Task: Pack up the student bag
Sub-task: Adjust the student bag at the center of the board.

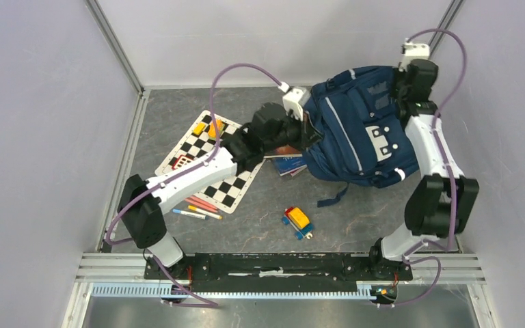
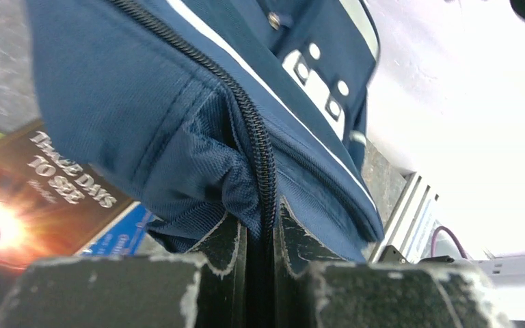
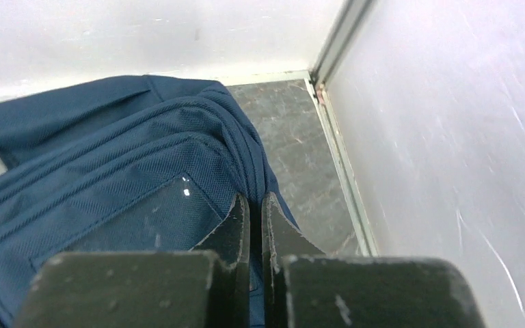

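Observation:
The student bag (image 1: 353,140), navy blue with a pale stripe, lies at the back right of the floor, partly lifted between both arms. My left gripper (image 1: 309,134) is at its left side. In the left wrist view the jaws (image 2: 261,217) are shut on the bag's (image 2: 143,102) black zip edge, the fabric bunched between the pads. My right gripper (image 1: 409,97) is at the bag's far right corner. In the right wrist view it (image 3: 255,206) is shut on a folded seam of the bag (image 3: 109,184), close to the side wall.
Books (image 1: 288,164) lie partly under the bag's left edge; one brown cover (image 2: 48,195) shows below the left gripper. A chessboard (image 1: 212,181) with small coloured blocks (image 1: 199,128) lies at left, pens (image 1: 198,209) beside it, and a toy block car (image 1: 298,221) in front.

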Available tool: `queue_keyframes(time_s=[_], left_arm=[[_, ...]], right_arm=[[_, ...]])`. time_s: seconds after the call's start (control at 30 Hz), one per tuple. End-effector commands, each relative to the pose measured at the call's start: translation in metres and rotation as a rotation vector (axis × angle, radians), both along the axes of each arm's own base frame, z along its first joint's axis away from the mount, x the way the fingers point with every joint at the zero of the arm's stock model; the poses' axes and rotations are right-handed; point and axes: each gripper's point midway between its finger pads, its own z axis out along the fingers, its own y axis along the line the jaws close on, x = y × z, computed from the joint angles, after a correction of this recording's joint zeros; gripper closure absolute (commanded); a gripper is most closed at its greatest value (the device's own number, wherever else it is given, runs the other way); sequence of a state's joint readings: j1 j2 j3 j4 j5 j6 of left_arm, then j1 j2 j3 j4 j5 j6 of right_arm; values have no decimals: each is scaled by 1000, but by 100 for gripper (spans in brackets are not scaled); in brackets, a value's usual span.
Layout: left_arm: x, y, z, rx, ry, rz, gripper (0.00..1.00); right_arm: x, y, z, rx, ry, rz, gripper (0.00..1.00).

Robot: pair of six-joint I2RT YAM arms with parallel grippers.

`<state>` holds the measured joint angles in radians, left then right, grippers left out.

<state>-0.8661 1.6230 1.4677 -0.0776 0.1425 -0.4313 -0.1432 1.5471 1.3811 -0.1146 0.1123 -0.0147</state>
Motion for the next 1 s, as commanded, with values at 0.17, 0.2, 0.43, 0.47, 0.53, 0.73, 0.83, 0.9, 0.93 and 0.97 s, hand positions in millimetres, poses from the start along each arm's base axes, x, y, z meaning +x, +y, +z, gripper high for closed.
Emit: queue_keyframes(time_s=[0.17, 0.2, 0.43, 0.47, 0.53, 0.73, 0.83, 0.9, 0.93, 0.97], left_arm=[[-161, -100, -79, -27, 243, -407, 98], [-168, -106, -86, -30, 250, -413, 98], [-215, -138, -134, 85, 210, -450, 79], [-216, -134, -137, 106, 207, -445, 60], [-211, -117, -137, 142, 183, -403, 25], [-190, -28, -130, 375, 142, -254, 0], [-168, 16, -127, 417, 195, -177, 0], [-148, 41, -119, 390, 220, -135, 0], [-133, 53, -116, 372, 238, -114, 0], [-122, 64, -112, 355, 248, -99, 0]], right_arm=[[79, 65, 46, -222, -196, 161, 100], [81, 76, 37, -243, -179, 192, 100], [73, 117, -9, -252, -70, 301, 73], [68, 118, -9, -243, -59, 305, 44], [54, 113, -2, -236, -44, 286, 11], [-1, 121, 1, -194, 22, 359, 2], [-26, 142, -15, -120, 68, 459, 2], [-42, 154, -30, -69, 110, 490, 2], [-49, 160, -33, -46, 116, 496, 2], [-57, 167, -38, -29, 122, 513, 2]])
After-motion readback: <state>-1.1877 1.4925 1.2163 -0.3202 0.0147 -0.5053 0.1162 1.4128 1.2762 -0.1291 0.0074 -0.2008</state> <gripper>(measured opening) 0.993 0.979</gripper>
